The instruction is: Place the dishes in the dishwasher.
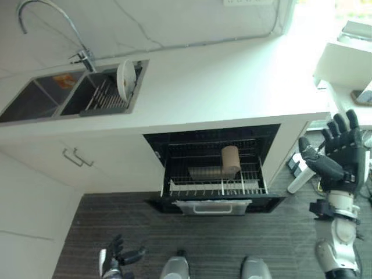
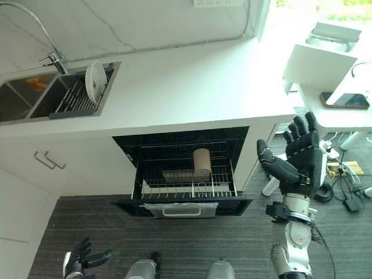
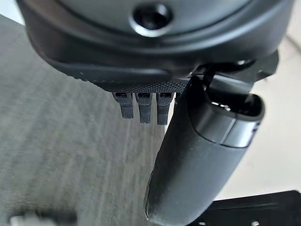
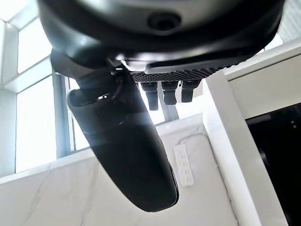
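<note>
One white plate [image 1: 125,79] stands on edge in the dish rack [image 1: 104,96] inside the right basin of the sink [image 1: 35,99], set into the white desk [image 1: 232,81] under the curved tap [image 1: 52,23]. You will find it well apart from both hands. Below the desk the dishwasher [image 1: 212,168] is open, its wire rack [image 1: 215,185] drawn out over the dark floor [image 1: 192,238]. On that rack a brown cup [image 1: 231,161] lies on its side, and a flat brownish dish [image 1: 204,173] lies just beside it; whether the two touch cannot be told.

Your right hand [image 1: 343,152] is raised to the right of the dishwasher, palm towards the rack, fingers [image 1: 340,123] straight and spread, thumb out, holding nothing. Its wrist view shows the same released state, with a wall socket strip [image 4: 183,165] past the thumb.

Your left hand [image 1: 116,256] hangs low over the floor, in front of the white cabinet [image 1: 75,168] with its metal handle [image 1: 77,157]. Its fingers [image 3: 143,106] are relaxed and empty.

To the far right stands a white side table [image 2: 343,116] carrying a dark flat device [image 2: 347,100]
</note>
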